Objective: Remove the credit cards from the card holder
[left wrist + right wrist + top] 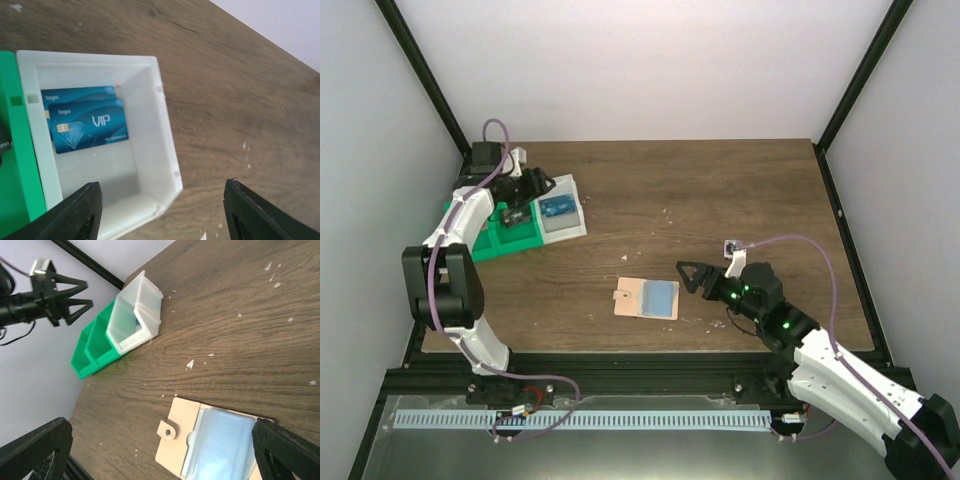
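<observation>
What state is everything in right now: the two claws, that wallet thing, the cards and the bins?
left gripper: open, empty, over the white bin.
right gripper: open, empty, near the card holder.
card holder: flat on the table, untouched.
credit cards: two blue ones, overlapping, lying in the white bin.
white bin: upright, holding both cards.
green bin: upright, beside the white bin.

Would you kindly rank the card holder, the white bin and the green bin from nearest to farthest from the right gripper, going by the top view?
Measured from the right gripper:
1. card holder: just to its left, mid-table.
2. white bin: far left, toward the back.
3. green bin: beyond the white bin, by the left edge.
</observation>
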